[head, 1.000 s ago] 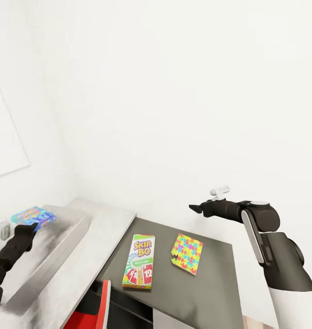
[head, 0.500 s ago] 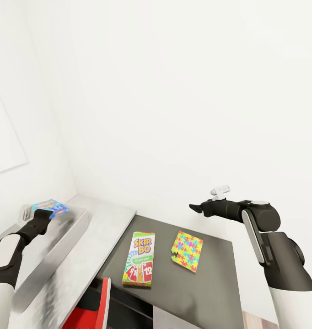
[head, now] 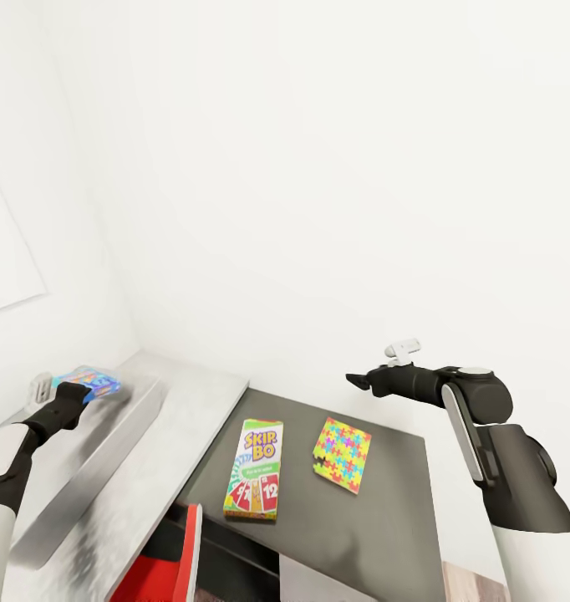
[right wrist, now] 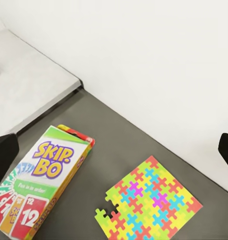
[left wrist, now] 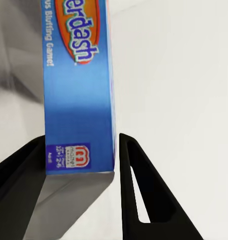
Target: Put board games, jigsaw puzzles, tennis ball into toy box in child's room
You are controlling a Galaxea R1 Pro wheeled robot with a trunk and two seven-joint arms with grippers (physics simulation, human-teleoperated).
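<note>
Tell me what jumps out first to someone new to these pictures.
The bright SKIP-BO box and the jigsaw puzzle lie side by side, apart, on the dark desk section. At far left the left gripper holds a blue game box above the grey tray.

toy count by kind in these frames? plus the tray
Board games: 2, the SKIP-BO box on the dark desk and the blue game box in the left gripper over the tray.
Jigsaw puzzles: 1, the puzzle beside the SKIP-BO box.
Trays: 1, the grey tray.
Total: 4.
</note>
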